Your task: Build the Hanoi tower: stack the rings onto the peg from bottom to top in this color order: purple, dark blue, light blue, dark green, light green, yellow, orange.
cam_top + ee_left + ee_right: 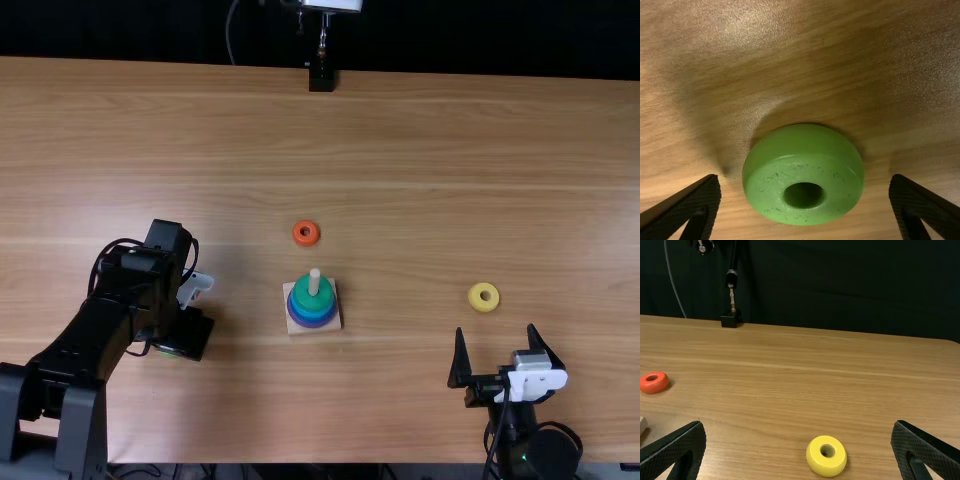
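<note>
Left wrist view: light green ring (802, 200) flat on table (840, 60), btwn the left gripper's (804, 181) fingers, gap at each side; jaws wide, nothing held; step in hand looks like the pick of lt green, 5th in the order; top view: stack on wooden base (296, 330) has dark green ring (326, 296) uppermost w/ blue rings (313, 319) under it; purple at the bottom hard to tell apart; peg (314, 281) sticks up thru the top, so lt green is prob. the right one to go on.

Next move calls for: lower a bit if needed, close evenly on the ring's sides, lift clear, carry toward approx 3 o'clock to the peg, hole centred over the tip, then release; off-centre grip could tilt it, low carry could knock the stack; yellow ring (483, 297) (3 o'clock of peg) then orange ring (306, 233) (12 o'clock, near base) to follow.

Pose: left arm (95, 330) comes in from 7-8 o'clock, bent at the wrist, gripper aimed down, btwn 8 and 9 o'clock of peg; right arm (520, 440) low at 5 o'clock, right gripper (496, 330) pointing to 12, jaws wide + empty, yellow just beyond the tips at approx 11.
</note>
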Controlling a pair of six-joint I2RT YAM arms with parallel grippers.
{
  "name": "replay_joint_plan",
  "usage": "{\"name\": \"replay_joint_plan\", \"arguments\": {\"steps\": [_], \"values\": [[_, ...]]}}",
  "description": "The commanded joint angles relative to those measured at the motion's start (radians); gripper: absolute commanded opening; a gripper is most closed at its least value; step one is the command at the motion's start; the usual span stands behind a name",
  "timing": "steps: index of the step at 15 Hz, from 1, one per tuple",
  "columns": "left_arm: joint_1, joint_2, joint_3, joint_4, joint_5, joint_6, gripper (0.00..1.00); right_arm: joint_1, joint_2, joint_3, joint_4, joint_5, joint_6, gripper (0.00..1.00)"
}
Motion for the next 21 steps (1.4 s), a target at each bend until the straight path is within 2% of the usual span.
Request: {"name": "replay_joint_plan", "arguments": {"steps": [1,2,3,7,10,12,13,14,15,17,21], "values": [[0.007,0.011,0.032,-0.002,0.008,0.012,0.32,-0.013,-0.013,-0.015,-0.007,0.002,0.0,1.0],[0.007,0.011,0.03,-0.002,0.004,0.002,0.05,-0.013,-0.013,-0.017,-0.007,0.002,0.0,1.0],[0.007,0.011,0.03,0.006,-0.001,0.002,0.0,-0.013,-0.013,-0.017,-0.007,0.002,0.0,1.0],[0.001,0.007,0.036,0.006,-0.005,0.002,0.0,-0.013,-0.013,-0.017,-0.008,0.002,0.0,1.0],[-0.016,0.001,0.167,-0.005,-0.007,-0.001,0.0,-0.013,-0.013,-0.017,-0.008,0.002,0.0,1.0],[-0.023,-0.032,0.277,-0.048,0.008,-0.007,0.0,-0.013,-0.013,-0.017,-0.007,0.002,0.0,1.0],[-0.026,-0.035,0.345,-0.119,0.01,-0.025,0.0,-0.013,-0.013,-0.017,-0.007,0.002,0.0,1.0],[-0.045,-0.034,0.412,-0.211,0.01,-0.068,0.0,-0.013,-0.013,-0.015,-0.007,0.002,0.0,1.0],[-0.071,-0.032,0.486,-0.302,0.01,-0.114,0.0,-0.013,-0.013,-0.017,-0.007,0.002,0.0,1.0],[-0.138,-0.012,0.627,-0.451,0.01,-0.158,0.0,-0.013,-0.013,-0.017,-0.007,0.002,0.0,1.0],[-0.244,0.083,0.872,-0.619,0.01,-0.288,0.0,-0.013,-0.013,-0.015,-0.007,0.002,0.0,1.0]]}}
